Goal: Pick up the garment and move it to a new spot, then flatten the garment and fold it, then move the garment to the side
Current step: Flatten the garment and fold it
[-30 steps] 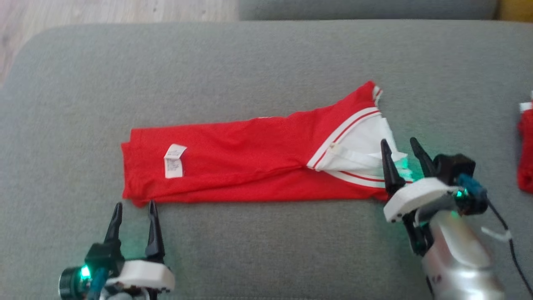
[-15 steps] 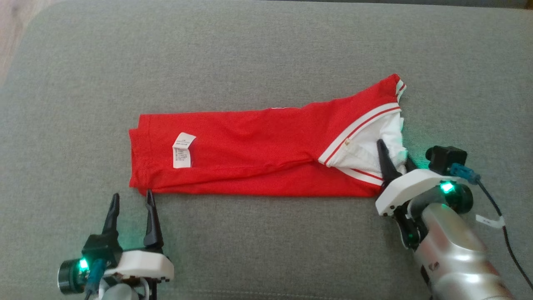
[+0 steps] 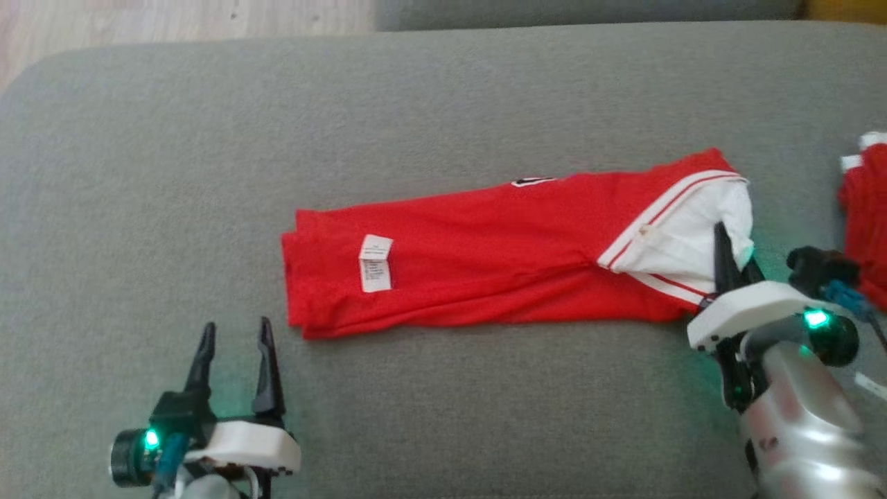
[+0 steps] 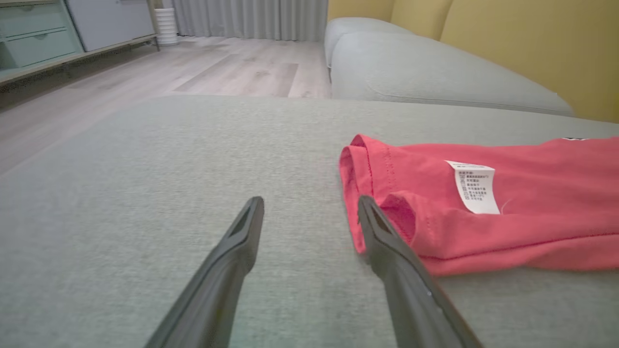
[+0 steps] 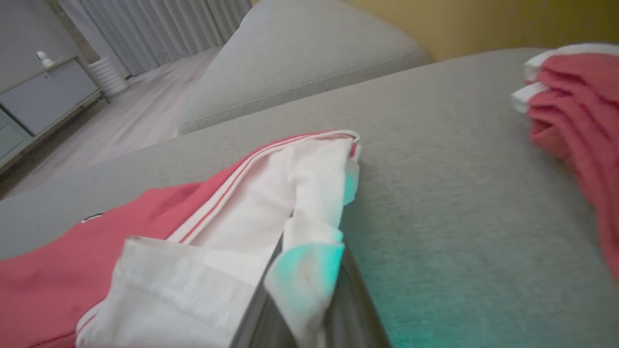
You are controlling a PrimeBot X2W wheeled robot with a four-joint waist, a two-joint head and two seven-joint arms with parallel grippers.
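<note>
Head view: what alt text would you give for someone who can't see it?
A long folded red garment lies across a grey cushion, with the right gripper shut on its white collar end. The left gripper stands open near the other end; another red garment shows at the right edge.

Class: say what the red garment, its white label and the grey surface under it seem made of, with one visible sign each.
The red garment: soft knit cloth, perhaps cotton, matt; it folds and creases limply. The white label: thin fabric tape, smooth-looking, with small print. The grey surface: upholstery fabric, matt, with fine woven grain.
</note>
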